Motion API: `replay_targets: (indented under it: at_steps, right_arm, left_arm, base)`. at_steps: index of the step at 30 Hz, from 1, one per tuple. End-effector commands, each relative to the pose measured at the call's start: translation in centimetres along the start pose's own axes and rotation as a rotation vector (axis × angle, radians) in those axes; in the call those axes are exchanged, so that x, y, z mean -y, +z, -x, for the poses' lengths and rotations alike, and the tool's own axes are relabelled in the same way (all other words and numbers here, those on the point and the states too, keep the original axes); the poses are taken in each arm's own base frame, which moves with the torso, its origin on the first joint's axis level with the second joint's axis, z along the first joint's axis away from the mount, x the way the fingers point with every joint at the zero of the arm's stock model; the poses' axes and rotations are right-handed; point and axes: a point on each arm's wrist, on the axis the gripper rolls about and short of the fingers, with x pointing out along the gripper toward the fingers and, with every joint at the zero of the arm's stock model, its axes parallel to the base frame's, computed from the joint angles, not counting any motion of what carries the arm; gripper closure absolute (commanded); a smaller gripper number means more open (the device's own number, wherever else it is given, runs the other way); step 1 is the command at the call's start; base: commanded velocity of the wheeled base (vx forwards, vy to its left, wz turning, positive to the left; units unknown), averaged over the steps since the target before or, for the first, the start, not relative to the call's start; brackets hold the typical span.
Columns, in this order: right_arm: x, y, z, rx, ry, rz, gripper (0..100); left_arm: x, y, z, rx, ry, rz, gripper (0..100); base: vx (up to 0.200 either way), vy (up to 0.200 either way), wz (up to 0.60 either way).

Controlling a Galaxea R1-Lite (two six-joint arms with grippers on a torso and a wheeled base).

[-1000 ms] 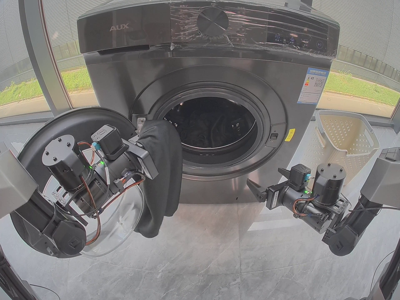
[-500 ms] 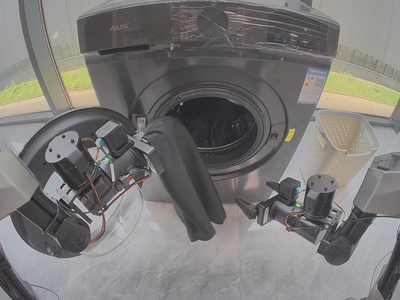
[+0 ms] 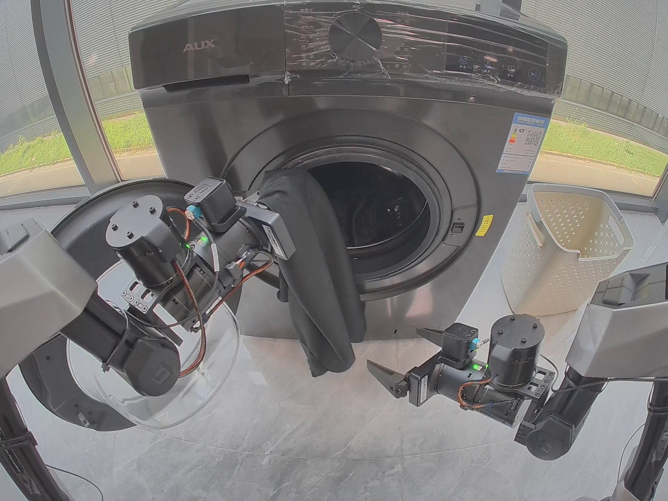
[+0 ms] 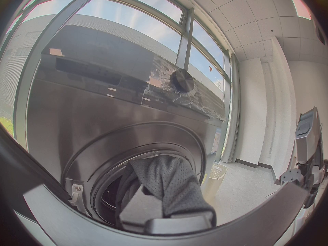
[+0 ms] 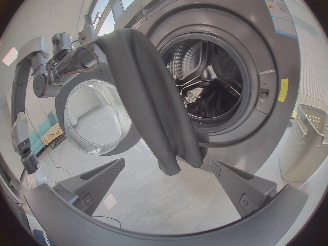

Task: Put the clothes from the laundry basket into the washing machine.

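The washing machine (image 3: 202,126) was dark brushed grey, with a glossy black control strip (image 3: 229,53) on top, plus a blue-and-white label (image 3: 522,144) and a little yellow sticker (image 3: 484,225) right of its opening. The garment (image 3: 316,266) in front of it was plain charcoal, fine mesh weave. Right of the machine, the laundry basket (image 3: 577,245) was cream, dotted with holes. Floor (image 3: 313,440) was pale grey marble.

1. I get bright daylight through the windows (image 3: 104,133) behind the washer (image 3: 202,126).
2. I see glare streaks across the washer's front and a pale sheen on the floor (image 3: 313,426).
3. Both wrist views bend strongly, with dark corners.
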Motion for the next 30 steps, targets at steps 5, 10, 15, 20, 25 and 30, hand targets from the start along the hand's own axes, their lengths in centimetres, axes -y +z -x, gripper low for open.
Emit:
replay_targets:
  at_steps: [5,10,15,20,25,30]
  right_arm:
    - [-1.2,-1.6,-1.6,-0.018,0.057,0.007,0]
    - [-1.3,-2.3,-3.4,-0.011,0.067,0.007,0]
    - [-1.4,-2.7,-5.2,0.009,0.068,0.004,0]
    - [-1.3,-3.3,-6.4,0.011,0.065,0.003,0]
    - [-1.1,-3.2,-7.5,0.033,0.051,0.002,0]
    - [-1.0,-3.5,-7.9,0.032,0.045,0.003,0]
  left_arm:
    - [-0.3,-1.7,-1.3,-0.036,0.030,0.002,100]
    - [-0.3,-1.8,-1.5,-0.048,0.031,0.000,100]
    - [-0.3,-1.8,-1.5,-0.060,0.032,0.001,100]
    - [-0.3,-1.8,-1.7,-0.062,0.032,0.001,100]
    - [-0.3,-1.8,-1.7,-0.071,0.032,0.001,100]
    - [-0.3,-1.8,-1.8,-0.080,0.031,0.001,100]
  base:
    - [0.000,0.000,0.00]
    - [0.000,0.000,0.00]
    - [0.000,0.000,0.00]
    - [0.000,0.000,0.00]
    - [0.000,0.000,0.00]
    - [0.000,0.000,0.00]
